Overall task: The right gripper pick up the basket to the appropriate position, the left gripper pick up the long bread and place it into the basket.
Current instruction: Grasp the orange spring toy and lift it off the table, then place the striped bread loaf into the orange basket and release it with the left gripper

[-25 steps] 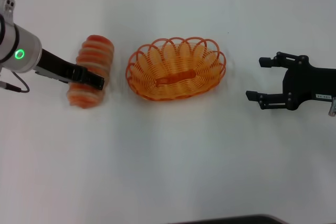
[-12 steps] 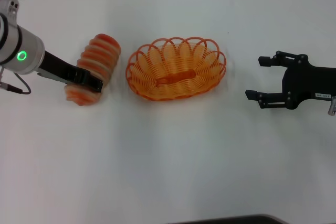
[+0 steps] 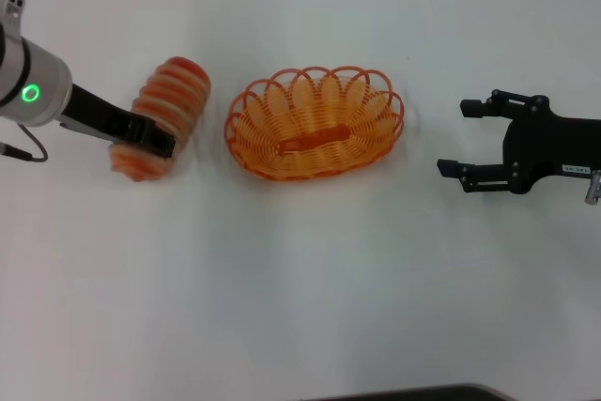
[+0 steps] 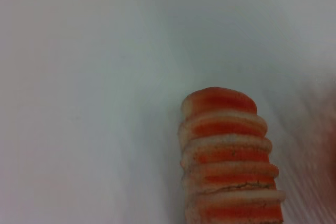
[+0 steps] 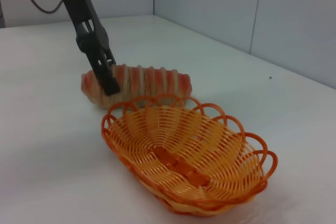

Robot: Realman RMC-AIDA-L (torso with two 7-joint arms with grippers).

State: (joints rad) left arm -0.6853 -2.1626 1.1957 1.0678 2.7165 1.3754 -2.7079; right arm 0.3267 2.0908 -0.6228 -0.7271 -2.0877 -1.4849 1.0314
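The long bread [image 3: 161,112], striped orange-red and cream, lies left of the orange basket [image 3: 315,122] in the head view. My left gripper [image 3: 153,141] is shut on the bread near its front end. I cannot tell whether the bread touches the table. The bread also shows in the left wrist view [image 4: 231,166] and in the right wrist view [image 5: 149,80], just behind the basket [image 5: 184,156], with the left gripper [image 5: 107,80] on it. The basket is empty and rests on the table. My right gripper [image 3: 454,138] is open, well to the right of the basket.
The white table [image 3: 300,288] carries nothing else. A grey wall [image 5: 252,19] runs along the far side. A dark edge [image 3: 413,393] shows at the table's front.
The left gripper has shifted the bread slightly, tilting its far end toward the basket and drawing its near end back. The basket and the right arm have hardly moved.
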